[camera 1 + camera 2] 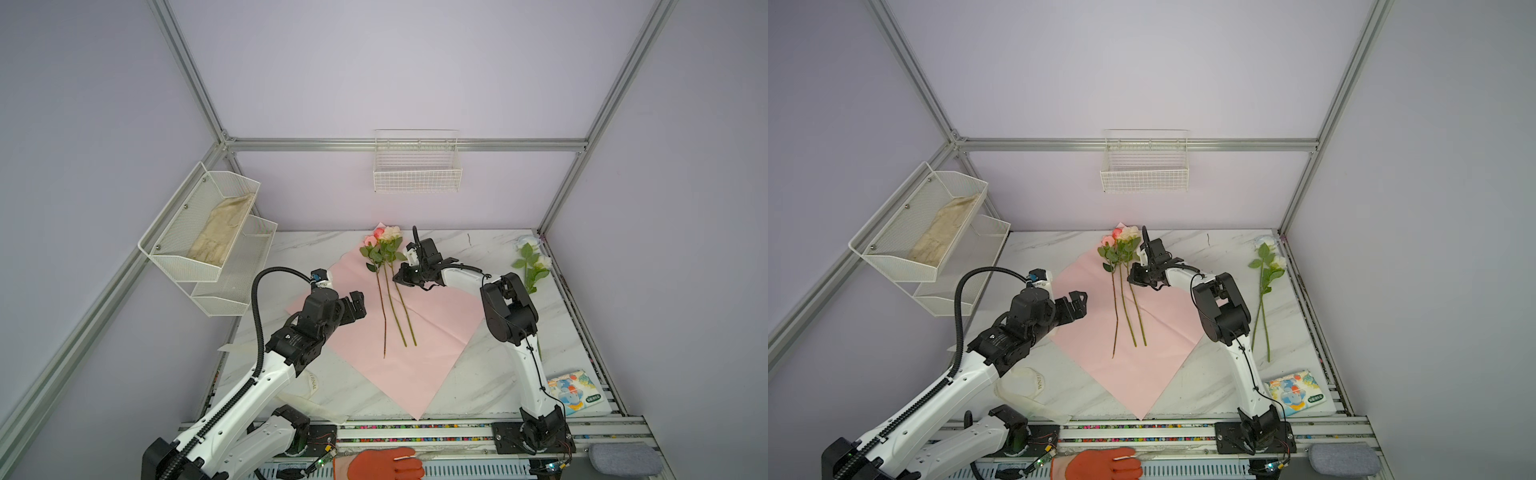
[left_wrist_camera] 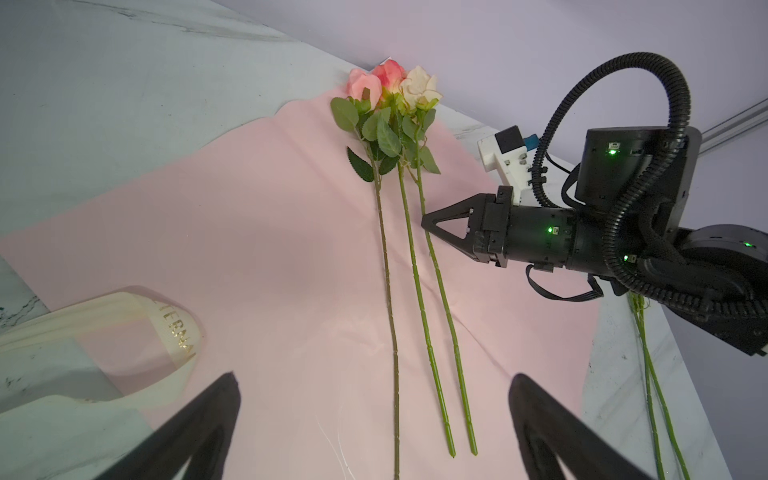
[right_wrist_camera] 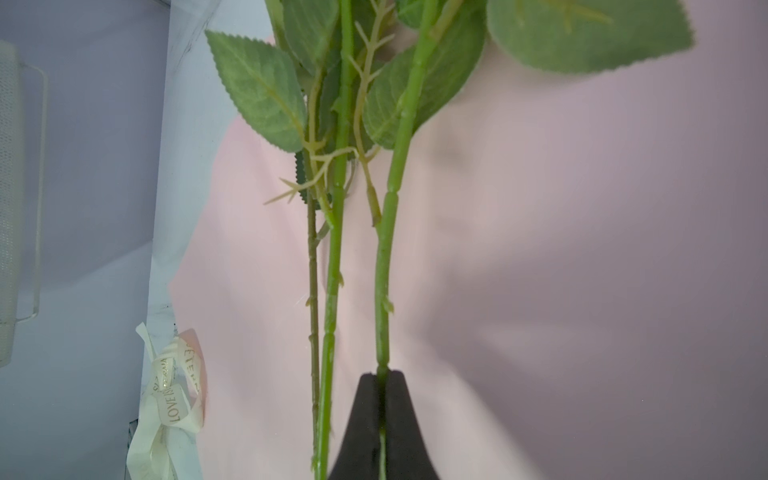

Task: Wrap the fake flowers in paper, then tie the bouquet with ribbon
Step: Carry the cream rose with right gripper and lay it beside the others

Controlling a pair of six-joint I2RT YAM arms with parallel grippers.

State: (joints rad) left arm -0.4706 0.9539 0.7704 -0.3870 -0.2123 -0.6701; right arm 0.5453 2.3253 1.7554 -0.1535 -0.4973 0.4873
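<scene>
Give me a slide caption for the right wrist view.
The right hand shut on one green stem of the fake flowers, over the pink wrapping paper.

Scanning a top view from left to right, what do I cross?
Mesh wall shelf → left gripper → fake flowers on the pink paper → spare roses.

The right gripper [image 3: 381, 419] is pinched tight on one green stem of the fake flowers [image 3: 334, 249]. Their three stems run side by side over the pink wrapping paper [image 3: 540, 249], with leaves fanning out farther along. A cream lettered ribbon [image 3: 170, 399] lies on the counter [image 3: 166, 187] at the paper's edge, one loop overlapping it.
</scene>
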